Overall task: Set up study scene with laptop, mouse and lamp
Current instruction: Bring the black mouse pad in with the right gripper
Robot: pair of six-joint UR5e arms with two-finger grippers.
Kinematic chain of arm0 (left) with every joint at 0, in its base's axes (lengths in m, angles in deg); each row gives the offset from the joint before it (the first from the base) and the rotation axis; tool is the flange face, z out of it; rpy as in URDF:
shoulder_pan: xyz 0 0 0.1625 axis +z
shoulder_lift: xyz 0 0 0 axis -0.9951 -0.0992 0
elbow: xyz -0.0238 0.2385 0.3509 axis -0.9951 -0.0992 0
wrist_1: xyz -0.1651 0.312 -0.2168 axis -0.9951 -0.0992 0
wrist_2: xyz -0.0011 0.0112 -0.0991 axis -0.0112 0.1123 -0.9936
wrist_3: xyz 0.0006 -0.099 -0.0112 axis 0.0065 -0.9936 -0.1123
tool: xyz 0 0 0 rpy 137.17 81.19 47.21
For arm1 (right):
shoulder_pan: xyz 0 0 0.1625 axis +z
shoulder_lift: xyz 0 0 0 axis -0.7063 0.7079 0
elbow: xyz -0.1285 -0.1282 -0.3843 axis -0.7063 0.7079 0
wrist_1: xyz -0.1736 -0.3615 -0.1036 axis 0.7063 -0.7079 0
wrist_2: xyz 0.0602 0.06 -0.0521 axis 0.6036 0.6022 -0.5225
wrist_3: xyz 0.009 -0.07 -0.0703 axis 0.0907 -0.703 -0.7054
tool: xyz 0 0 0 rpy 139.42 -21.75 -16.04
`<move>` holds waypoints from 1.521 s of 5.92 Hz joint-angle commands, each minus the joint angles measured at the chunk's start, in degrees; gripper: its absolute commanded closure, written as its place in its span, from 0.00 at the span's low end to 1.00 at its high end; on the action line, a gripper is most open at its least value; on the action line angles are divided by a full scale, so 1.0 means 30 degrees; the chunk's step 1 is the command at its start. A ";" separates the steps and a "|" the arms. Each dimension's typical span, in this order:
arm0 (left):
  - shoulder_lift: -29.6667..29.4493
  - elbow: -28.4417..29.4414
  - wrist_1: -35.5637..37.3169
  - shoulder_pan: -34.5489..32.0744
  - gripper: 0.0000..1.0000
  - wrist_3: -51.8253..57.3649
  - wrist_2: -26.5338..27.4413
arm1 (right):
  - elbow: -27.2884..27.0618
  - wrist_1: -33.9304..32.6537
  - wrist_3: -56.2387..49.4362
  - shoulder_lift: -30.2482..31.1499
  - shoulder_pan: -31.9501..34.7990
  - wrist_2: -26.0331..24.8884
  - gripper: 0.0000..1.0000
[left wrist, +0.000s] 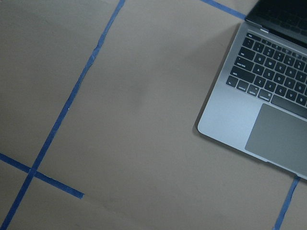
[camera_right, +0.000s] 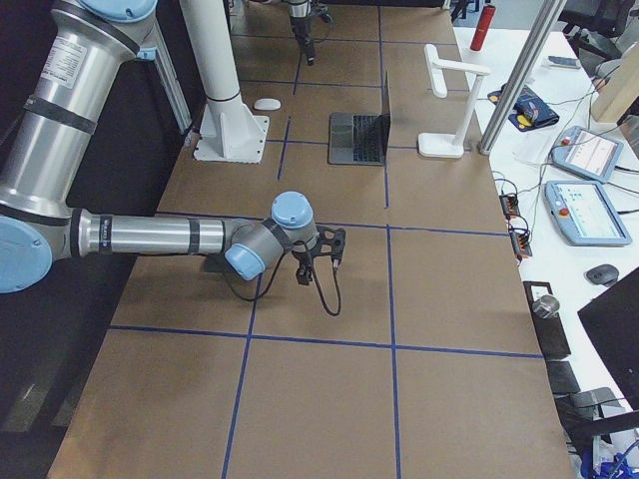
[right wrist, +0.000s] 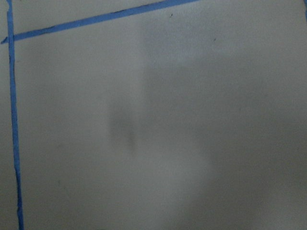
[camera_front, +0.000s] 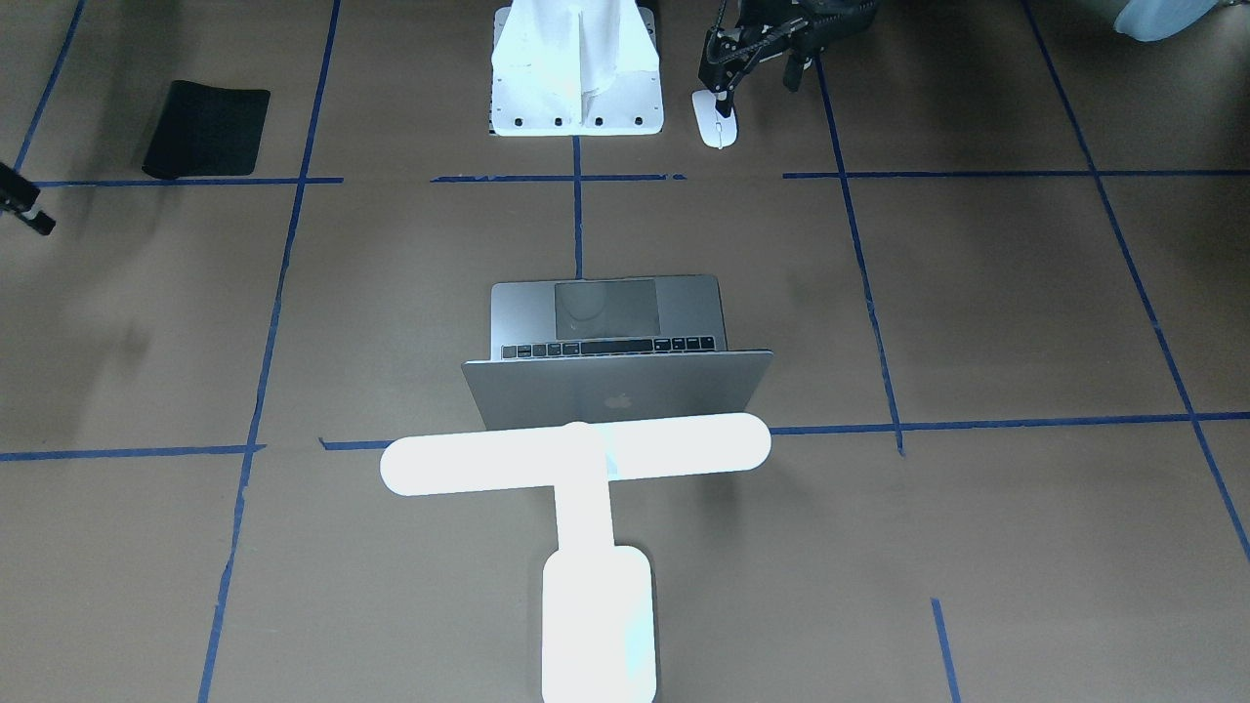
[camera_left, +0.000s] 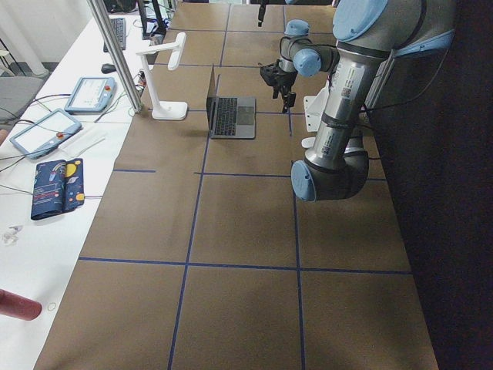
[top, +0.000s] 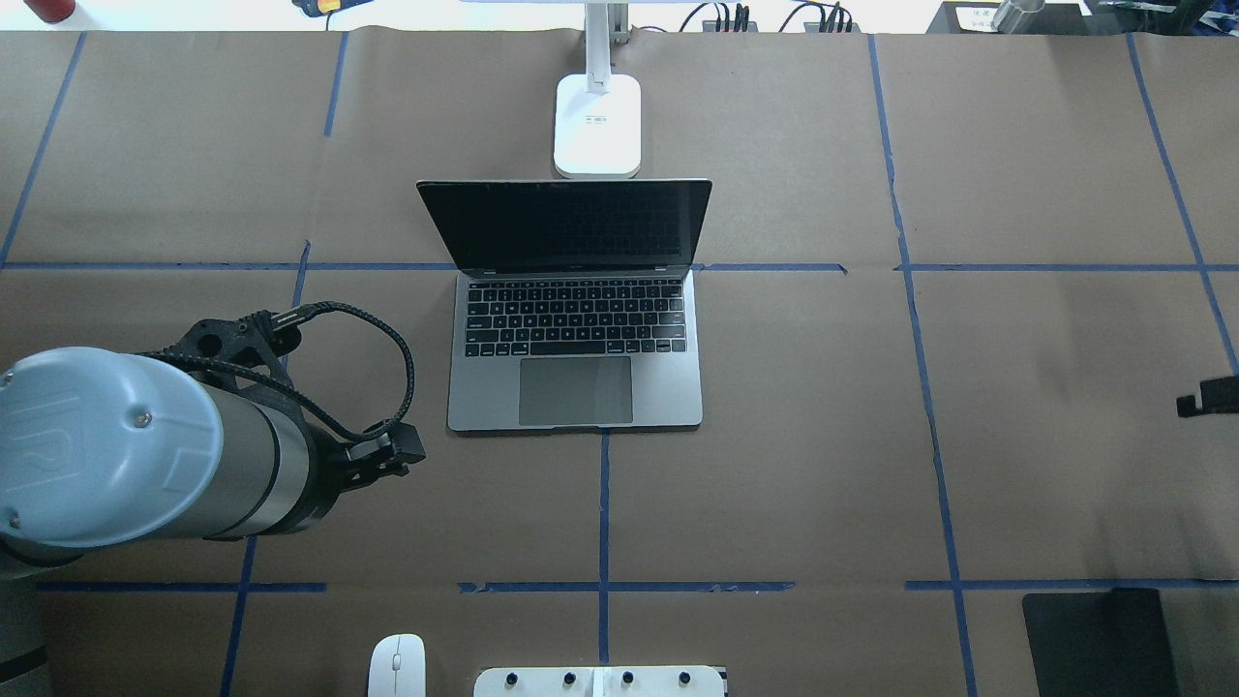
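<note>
Laptop [top: 581,387] stood open at the centre of the surface [top: 823,436], screen toward the robot. Lamp [top: 597,126] base sat just behind its lid. Mouse [top: 397,666] lay at the robot-side edge, beside the white pedestal [top: 600,681]. Left gripper [camera_front: 760,86] hung clear of the surface, jaws wide and empty. Right gripper [top: 1205,397] showed only partly; its jaws were wide open and empty.

The brown paper-covered table [top: 823,436] was crossed by a grid of blue tape lines [top: 602,503]. The thin silver-grey metal laptop [top: 576,387] had black keys, a black screen and a pale apple logo on its lid. The small glossy white oval mouse [top: 397,666] carried a thin grey centre line. The T-shaped desk lamp [top: 597,126] was glaring white, the flat rectangular mouse pad [camera_front: 207,129] black, the ribbed pedestal [camera_front: 576,88] white with dark bolt holes.
</note>
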 commanded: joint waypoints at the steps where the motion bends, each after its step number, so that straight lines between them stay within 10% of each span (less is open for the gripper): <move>1: 0.0098 -0.0006 -0.0087 0.0491 0.00 0.0146 0.0053 | -0.0787 0.2870 0.3021 0.2015 -0.2228 -0.1124 0.00; 5: -0.0136 -0.0064 -0.0145 0.0991 0.00 -0.0030 0.0082 | -0.0817 0.5805 0.8126 0.3918 -0.9749 -0.6039 0.00; 9: -0.0136 -0.0532 -0.0291 0.0992 0.00 0.0058 0.0053 | -0.0758 0.5849 0.9659 0.4513 -1.3689 -0.6989 0.00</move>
